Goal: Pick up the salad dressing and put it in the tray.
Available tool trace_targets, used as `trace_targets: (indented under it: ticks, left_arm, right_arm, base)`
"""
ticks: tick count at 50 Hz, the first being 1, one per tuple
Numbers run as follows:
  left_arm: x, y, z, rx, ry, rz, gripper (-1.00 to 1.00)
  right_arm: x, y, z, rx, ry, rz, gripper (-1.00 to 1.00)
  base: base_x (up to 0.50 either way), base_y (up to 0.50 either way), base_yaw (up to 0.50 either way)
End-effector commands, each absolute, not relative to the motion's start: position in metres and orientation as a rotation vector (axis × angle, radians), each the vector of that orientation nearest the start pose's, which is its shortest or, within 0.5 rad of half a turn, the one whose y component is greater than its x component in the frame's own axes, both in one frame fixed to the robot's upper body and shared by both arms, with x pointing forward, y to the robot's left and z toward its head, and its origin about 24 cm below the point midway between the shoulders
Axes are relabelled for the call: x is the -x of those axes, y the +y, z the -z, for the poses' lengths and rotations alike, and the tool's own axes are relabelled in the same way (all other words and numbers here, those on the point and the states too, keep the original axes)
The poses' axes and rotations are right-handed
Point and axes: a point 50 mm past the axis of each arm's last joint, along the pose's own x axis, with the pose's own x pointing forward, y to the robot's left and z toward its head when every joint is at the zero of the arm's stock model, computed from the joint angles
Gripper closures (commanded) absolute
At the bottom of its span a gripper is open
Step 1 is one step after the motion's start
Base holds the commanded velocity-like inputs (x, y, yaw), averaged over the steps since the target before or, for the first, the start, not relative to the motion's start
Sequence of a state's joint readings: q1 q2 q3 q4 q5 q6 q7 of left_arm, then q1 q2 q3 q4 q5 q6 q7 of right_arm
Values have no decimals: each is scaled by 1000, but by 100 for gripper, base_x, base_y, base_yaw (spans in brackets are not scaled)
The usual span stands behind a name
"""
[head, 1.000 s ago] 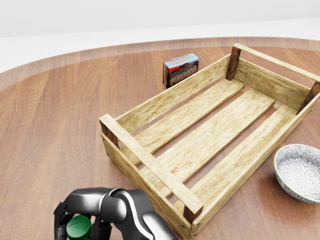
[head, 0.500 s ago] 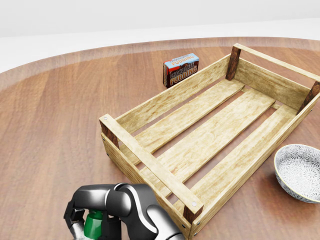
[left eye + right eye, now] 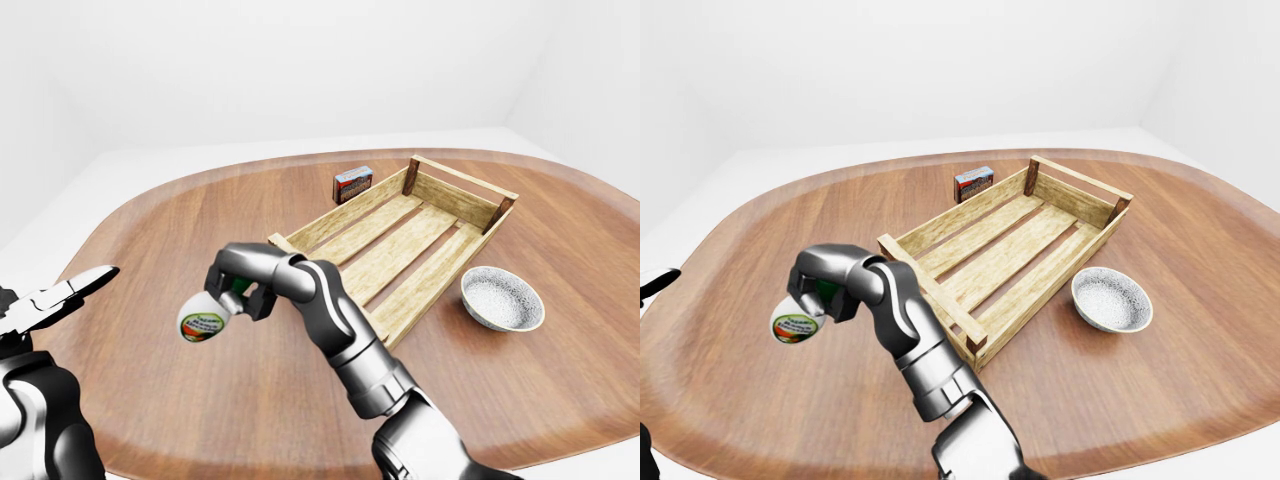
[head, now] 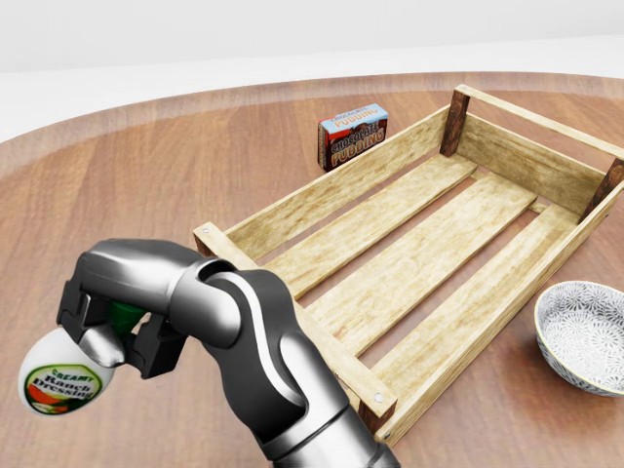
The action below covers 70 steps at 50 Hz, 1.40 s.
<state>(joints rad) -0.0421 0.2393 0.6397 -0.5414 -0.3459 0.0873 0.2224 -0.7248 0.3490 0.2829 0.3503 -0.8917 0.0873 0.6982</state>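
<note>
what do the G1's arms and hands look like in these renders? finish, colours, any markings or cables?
Right arm: glossy, rounded shells in silver-grey metal with black sections and dark joint seams. Right hand: blocky black and dark-grey finger segments. Left hand: pale silver-white fingers with black edging; left arm below it is grey and black. No cables, logos or printed markings visible.

On our table the crate lies at the head view's middle, a pudding box just above its upper-left wall, a bowl right of its lower end.
</note>
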Motion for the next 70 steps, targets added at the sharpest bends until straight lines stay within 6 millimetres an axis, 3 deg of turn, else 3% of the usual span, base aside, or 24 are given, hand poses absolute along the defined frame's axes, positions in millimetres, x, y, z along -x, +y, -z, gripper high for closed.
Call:
trace_targets:
  ticks: [1,10,17,20,28,32,40,48,50,55,62,70]
  left_arm:
    - [-184,302,-197,29,-640,-650,-100]
    - [-185,302,-197,29,-638,-649,-100]
    - [-185,302,-197,27,-637,-648,-100]
    - [-185,302,-197,26,-638,-648,-100]
    - [-185,302,-197,22,-635,-646,-100]
    - [-185,302,-197,21,-634,-648,-100]
    - [-183,300,-198,13,-644,-645,-100]
    - [-183,299,-199,8,-647,-643,-100]
    - [-183,299,-199,9,-649,-642,-100]
    - [-183,298,-199,5,-650,-640,-100]
    - [-184,299,-198,7,-644,-642,-100]
    - [-185,299,-198,8,-641,-642,-100]
  right_arm:
    - [-291,74,-214,933,-466,-926,100]
    - [-286,77,-272,936,-649,-866,100]
    - [-313,48,-284,1000,-610,-783,100]
    - [-331,23,-287,1024,-560,-718,100]
    - [-367,-53,-274,1061,-373,-560,100]
    - [-370,-79,-271,1076,-335,-500,100]
    - [-380,-154,-253,1084,-159,-357,100]
    - [-391,-201,-237,1072,32,-299,100]
    - [-399,-212,-226,1044,135,-309,100]
    - [-411,-222,-207,981,308,-353,100]
    - [-417,-211,-192,967,421,-436,100]
    - [-419,-196,-191,1021,502,-452,100]
  base:
    - [0,0,0]
    - [0,0,0]
    - [0,0,0]
    - [0,0,0]
    - [0,0,0]
    - [0,0,0]
    - [0,0,0]
    - [0,0,0]
    - [0,0,0]
    - [0,0,0]
    - [0,0,0]
    - [0,0,0]
